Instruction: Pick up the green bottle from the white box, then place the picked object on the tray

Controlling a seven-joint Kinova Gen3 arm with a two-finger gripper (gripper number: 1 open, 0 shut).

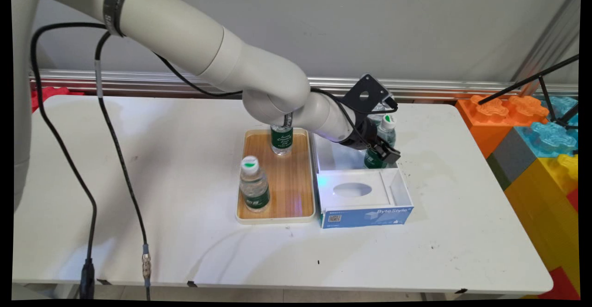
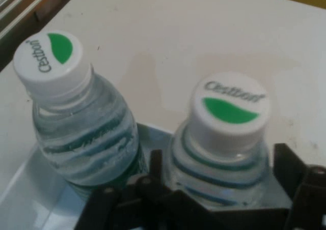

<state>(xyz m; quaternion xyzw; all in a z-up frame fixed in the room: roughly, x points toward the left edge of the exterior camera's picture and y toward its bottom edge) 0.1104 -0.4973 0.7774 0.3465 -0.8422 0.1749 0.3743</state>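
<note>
While 2 bottles stand on the wooden tray, the gripper straddles 1 of 2 bottles in the white box, jaws seemingly closed on it.

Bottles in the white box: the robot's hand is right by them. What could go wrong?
1. The gripper sits around one bottle, and the other bottle stands close beside it. A sideways move could bump that one and tip it over.
2. Both stand inside the box, so a bottle might catch on a wall.
3. The bottle looks smooth and round, so it might slip.
</note>
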